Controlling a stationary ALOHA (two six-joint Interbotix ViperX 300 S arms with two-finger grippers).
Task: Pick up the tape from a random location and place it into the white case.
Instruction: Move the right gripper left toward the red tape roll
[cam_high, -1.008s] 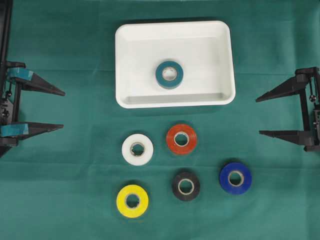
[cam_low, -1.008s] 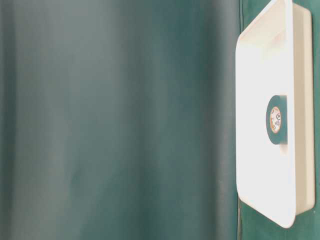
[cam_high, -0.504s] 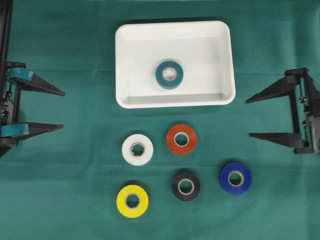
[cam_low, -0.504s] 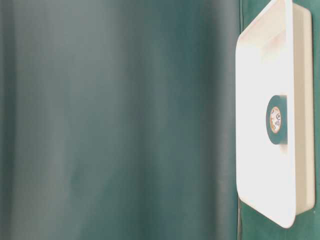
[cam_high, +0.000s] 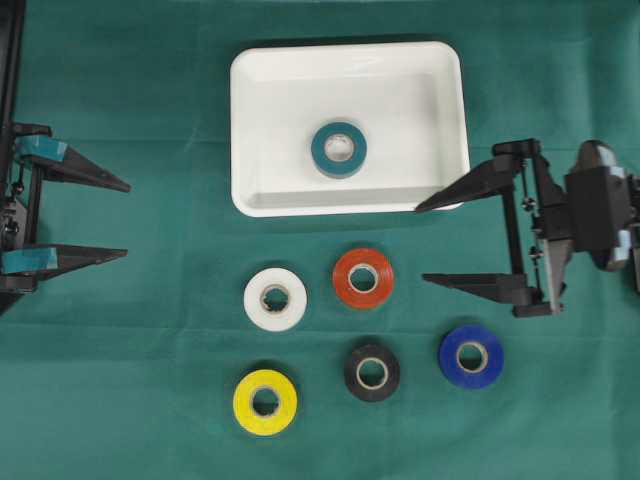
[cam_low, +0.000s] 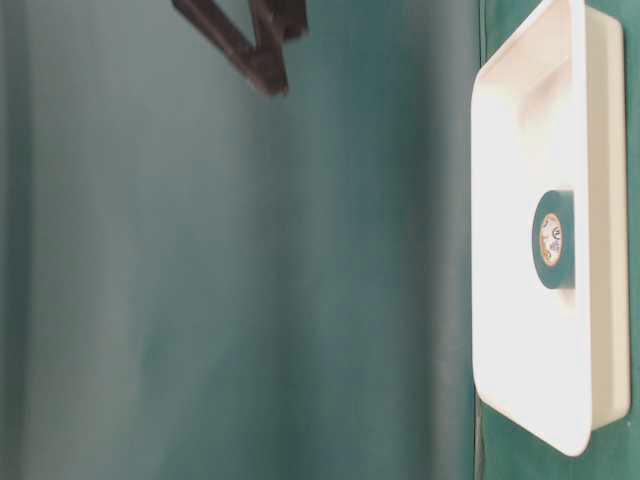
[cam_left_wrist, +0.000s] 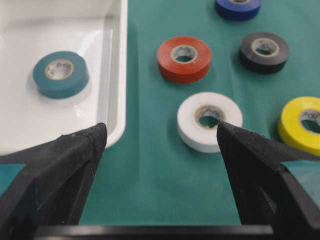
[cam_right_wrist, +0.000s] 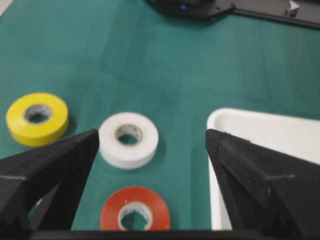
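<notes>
My right gripper (cam_high: 432, 243) has advanced inward toward the red tape roll (cam_high: 363, 278), jaws wide and empty; the left gripper (cam_high: 125, 220) waits open at the counter's left edge.

Four cams on one green table
Overhead looks straight down; the table-level one sits sideways, close by the white case (cam_low: 560, 240); both wrist cams peek low between their fingers, sharing the white roll (cam_left_wrist: 210, 121).

No text, brand or number can be read anywhere: the paper core of the teal tape roll (cam_low: 551, 240) in the white case (cam_low: 520, 330) carries small dark print (too tiny and blurred to make out) and the cores of other rolls bear such print too
</notes>
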